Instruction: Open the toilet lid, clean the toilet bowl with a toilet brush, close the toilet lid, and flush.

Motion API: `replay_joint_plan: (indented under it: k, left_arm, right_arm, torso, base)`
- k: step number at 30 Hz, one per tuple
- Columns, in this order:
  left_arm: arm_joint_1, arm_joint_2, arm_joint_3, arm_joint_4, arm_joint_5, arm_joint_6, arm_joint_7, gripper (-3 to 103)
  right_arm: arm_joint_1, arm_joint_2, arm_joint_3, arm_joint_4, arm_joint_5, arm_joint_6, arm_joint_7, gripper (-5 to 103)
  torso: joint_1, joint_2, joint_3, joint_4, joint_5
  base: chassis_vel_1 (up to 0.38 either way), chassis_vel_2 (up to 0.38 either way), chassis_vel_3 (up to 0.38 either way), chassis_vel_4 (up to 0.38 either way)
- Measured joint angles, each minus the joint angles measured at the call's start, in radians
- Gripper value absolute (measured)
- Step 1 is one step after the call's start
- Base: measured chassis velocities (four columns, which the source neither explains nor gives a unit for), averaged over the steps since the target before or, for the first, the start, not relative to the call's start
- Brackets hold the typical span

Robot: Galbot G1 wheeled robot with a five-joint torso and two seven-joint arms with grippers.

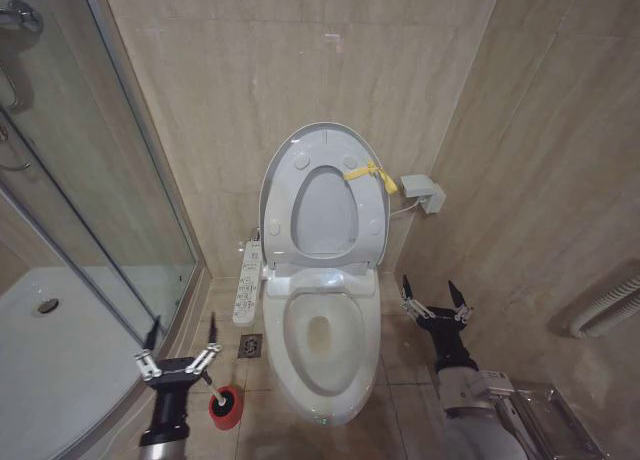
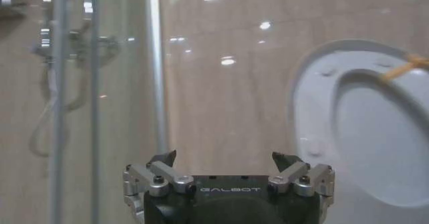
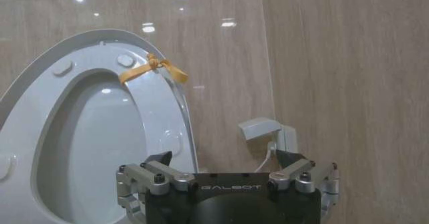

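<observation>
The toilet lid (image 1: 325, 195) is standing raised against the tiled wall (image 1: 250, 70), the seat up with it, a yellow tie (image 1: 370, 175) knotted at the rim, so the toilet bowl (image 1: 322, 335) is lying open for scrubbing. The left gripper (image 1: 182, 332) is hovering low between the shower glass (image 1: 90, 180) and the bowl, fingers spread with nothing between them, just above the toilet brush (image 1: 224, 404), which is sitting in its red holder on the floor beside the bowl, likely lining up for a grab at the handle. The right gripper (image 1: 434, 294) is waiting on the other side of the bowl near the wall, fingers spread too, empty, keeping out of the way. A button panel (image 1: 248, 282) is sticking out along the bowl's side.
</observation>
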Motion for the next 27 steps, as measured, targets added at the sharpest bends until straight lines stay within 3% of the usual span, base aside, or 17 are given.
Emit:
replay_joint_plan:
  k: [3,6,11,16,20,27]
  left_arm:
    - [0.024,-0.008,-0.041,-0.030,-0.045,0.014,0.004,97]
    - [0.052,-0.002,-0.098,-0.068,-0.127,0.024,0.043,95]
    - [0.060,0.005,-0.161,-0.078,-0.190,0.048,0.098,95]
    - [0.061,-0.002,-0.231,-0.077,-0.260,0.061,0.281,92]
    - [0.062,-0.011,-0.226,-0.093,-0.321,0.093,0.297,92]
    - [0.063,-0.025,-0.202,-0.116,-0.331,0.144,0.272,92]
  right_arm:
    - [0.000,0.000,0.000,0.000,0.000,0.000,0.000,100]
    - [0.000,0.000,0.000,0.000,0.000,0.000,0.000,100]
    - [0.000,0.000,0.000,0.000,0.000,0.000,0.000,100]
    - [0.000,0.000,0.000,0.000,0.000,0.000,0.000,100]
    - [0.000,0.000,0.000,0.000,0.000,0.000,0.000,100]
    - [0.000,0.000,0.000,0.000,0.000,0.000,0.000,100]
  torso:
    - [0.000,0.000,0.000,0.0001,-0.0001]
    - [0.000,0.000,0.000,0.0001,0.0001]
    - [0.000,0.000,0.000,0.0000,0.0000]
    - [0.000,0.000,0.000,0.0000,-0.0001]
    - [0.000,0.000,0.000,-0.0001,0.0000]
    - [0.000,0.000,0.000,0.0000,0.0000]
  base:
    - [0.000,0.000,0.000,0.000]
    - [0.000,0.000,0.000,0.000]
    - [0.000,0.000,0.000,0.000]
    - [0.000,0.000,0.000,0.000]
    - [0.000,0.000,0.000,0.000]
    - [0.000,0.000,0.000,0.000]
